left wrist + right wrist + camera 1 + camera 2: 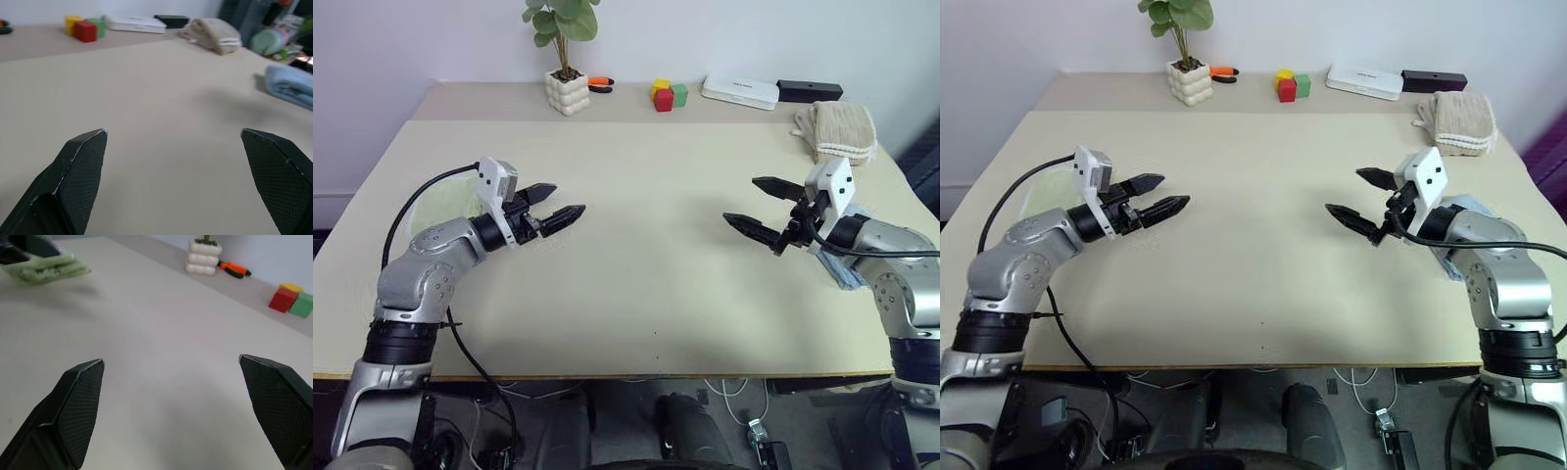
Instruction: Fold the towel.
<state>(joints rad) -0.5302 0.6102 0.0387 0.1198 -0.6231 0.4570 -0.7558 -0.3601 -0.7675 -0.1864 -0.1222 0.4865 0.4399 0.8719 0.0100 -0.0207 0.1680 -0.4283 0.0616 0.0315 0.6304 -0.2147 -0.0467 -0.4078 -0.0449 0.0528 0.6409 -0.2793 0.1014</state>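
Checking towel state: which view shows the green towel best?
Right wrist view: the green towel lies folded on the table, layers visible. In both eye views the left arm hides most of it, leaving a pale green patch.

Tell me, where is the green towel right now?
The green towel lies folded on the table's left side, just behind the robot's left arm and its open left claw, which is not touching it.

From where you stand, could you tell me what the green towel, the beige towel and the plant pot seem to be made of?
Green towel: probably terry cloth; soft, fuzzy layers, folded flat. Beige towel: looks like looped or ribbed cotton, matte, with white trim along the edges. Plant pot: likely glazed ceramic; smooth, off-white, bulging stacked rings, though plastic cannot be ruled out.
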